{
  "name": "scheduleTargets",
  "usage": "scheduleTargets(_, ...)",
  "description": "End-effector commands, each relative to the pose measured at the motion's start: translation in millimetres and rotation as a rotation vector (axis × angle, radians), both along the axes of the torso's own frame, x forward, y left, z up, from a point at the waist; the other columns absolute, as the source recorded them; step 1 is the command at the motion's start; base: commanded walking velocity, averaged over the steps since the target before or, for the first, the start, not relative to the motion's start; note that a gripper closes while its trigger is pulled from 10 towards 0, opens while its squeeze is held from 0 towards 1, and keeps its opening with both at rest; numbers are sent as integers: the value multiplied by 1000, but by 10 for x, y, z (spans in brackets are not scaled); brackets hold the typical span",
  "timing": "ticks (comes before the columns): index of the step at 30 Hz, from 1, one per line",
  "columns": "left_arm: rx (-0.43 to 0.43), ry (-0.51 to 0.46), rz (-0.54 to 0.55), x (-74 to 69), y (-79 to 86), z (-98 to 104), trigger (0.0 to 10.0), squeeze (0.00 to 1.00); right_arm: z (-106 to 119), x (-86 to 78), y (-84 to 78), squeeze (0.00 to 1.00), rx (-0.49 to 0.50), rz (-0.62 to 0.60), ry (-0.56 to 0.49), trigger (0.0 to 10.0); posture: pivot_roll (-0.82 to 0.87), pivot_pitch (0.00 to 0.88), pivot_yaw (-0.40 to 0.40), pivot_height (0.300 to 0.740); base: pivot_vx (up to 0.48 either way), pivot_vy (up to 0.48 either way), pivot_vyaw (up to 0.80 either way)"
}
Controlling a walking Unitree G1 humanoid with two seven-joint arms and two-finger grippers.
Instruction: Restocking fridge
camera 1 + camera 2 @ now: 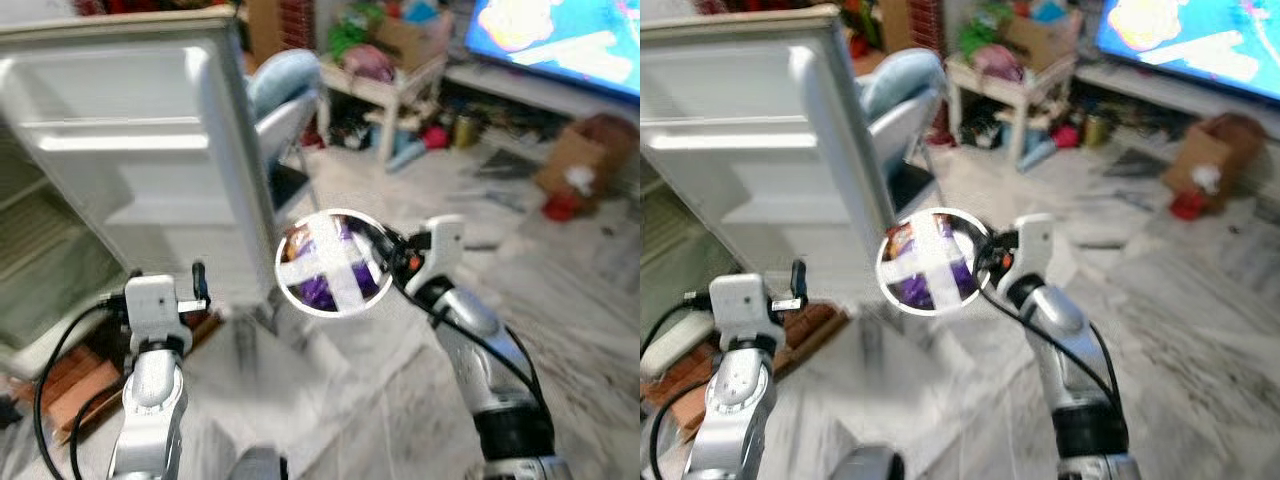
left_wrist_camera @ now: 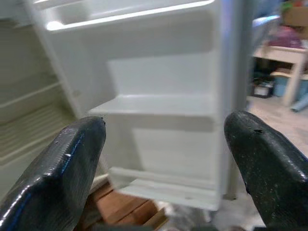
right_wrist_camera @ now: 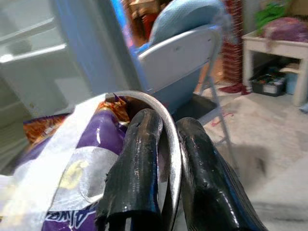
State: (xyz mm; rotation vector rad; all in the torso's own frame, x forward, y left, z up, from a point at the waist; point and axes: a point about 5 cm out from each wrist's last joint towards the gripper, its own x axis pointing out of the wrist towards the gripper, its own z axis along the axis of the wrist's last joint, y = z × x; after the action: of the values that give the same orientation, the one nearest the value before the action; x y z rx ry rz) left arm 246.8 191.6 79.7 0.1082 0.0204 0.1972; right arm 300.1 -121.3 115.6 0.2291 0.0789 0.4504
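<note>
Standing open at the far left, the fridge (image 1: 40, 250) shows pale wire shelves inside, and nothing can be made out on them. Its white door (image 1: 150, 170) swings out toward the middle of the scene, with moulded door shelves (image 2: 159, 108) that look bare. Behind the door's edge sits a grey folding chair (image 3: 187, 57) with something light blue on its seat back. Farther right is a low white table (image 1: 395, 85) piled with colourful things, a bright screen (image 1: 560, 35) at the far right, and a brown cardboard box (image 1: 585, 160) on the pale marble floor (image 1: 560, 330). Near the middle, the right gripper (image 3: 166, 159) holds a round bowl (image 1: 331, 262) up at the level of the door's lower edge, just right of it. Its two black fingers (image 3: 137, 163) are pinched on the bowl's thin metal rim, one inside and one outside. The bowl holds a purple snack packet (image 3: 91, 144) with some orange-brown at its top, and two strips of pale tape cross over the bowl's mouth. The left gripper (image 2: 163, 163) is near the left, pointed at the door's shelves, its fingers spread wide with nothing between them.
</note>
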Motion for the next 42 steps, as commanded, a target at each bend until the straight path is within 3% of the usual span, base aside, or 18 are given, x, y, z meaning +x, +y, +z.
scheduleTargets(1, -1, 16, 9, -20, 49, -37, 10000, 0, 90, -4, 142, 0, 13, 47, -43, 10000, 115, 49, 8, 740, 0, 0, 800)
scheduleTargets(13, -34, 44, -4, -19, -11, -46, 10000, 0, 85, 13, 146, 0, 2, 43, -49, 10000, 118, 66, 20, 740, 0, 0, 800)
scheduleTargets(18, -62, 8, -126, 9, -123, 6, 10000, 0, 103, 36, 113, 0, -18, 23, -72, 10000, 111, 78, 32, 740, 0, 0, 800)
scheduleTargets(27, -97, 22, -169, -42, -212, -26, 10000, 0, -9, -28, 88, 0, -32, -10, -40, 10000, 118, 80, 20, 740, 0, 0, 800)
scheduleTargets(42, -72, 6, -168, -58, -204, -21, 10000, 0, -94, -28, 78, 0, -48, -20, -12, 10000, 126, 88, 9, 740, 0, 330, 31)
